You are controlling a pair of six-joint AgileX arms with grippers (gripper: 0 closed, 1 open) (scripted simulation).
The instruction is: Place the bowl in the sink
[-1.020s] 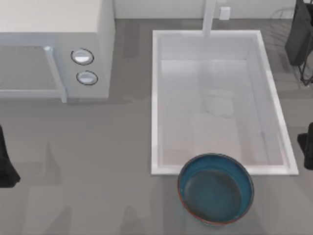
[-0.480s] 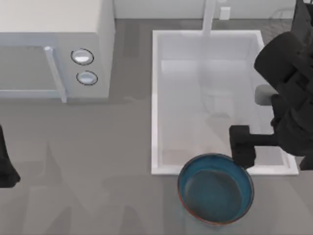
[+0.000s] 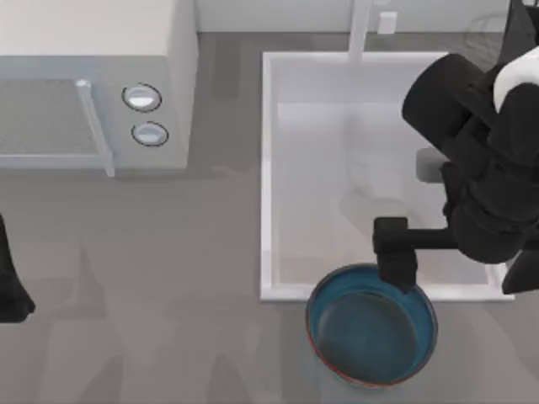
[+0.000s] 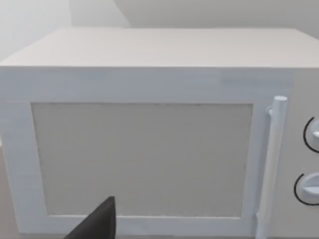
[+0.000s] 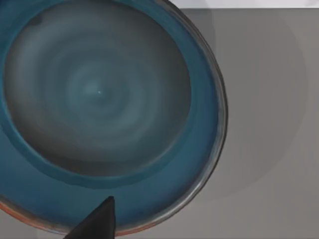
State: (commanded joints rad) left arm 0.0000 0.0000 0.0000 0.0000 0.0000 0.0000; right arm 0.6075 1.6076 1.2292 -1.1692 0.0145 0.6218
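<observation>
The bowl (image 3: 371, 324) sits on the bench (image 3: 168, 295) at lower centre-right, touching the sink's (image 3: 268, 168) near rim. The right tool (image 3: 396, 261) hangs over the bowl's upper rim, likely lining up a rim grasp; whether it is open I cannot tell. The left arm is parked at the left edge.

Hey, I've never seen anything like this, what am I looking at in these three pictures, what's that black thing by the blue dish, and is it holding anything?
This is a simulated two-armed robot at a grey table. One camera looks down from above; the other two sit on the arms' wrists. The black shape reaching in from the right is the right arm, and its right claw hangs above the far rim of the round teal-blue glazed bowl, holding nothing. The bowl stands on the table, just outside the large white rectangular sink. The right wrist camera looks straight down into the bowl. The left arm waits at the table's left edge, its camera facing the white microwave.
</observation>
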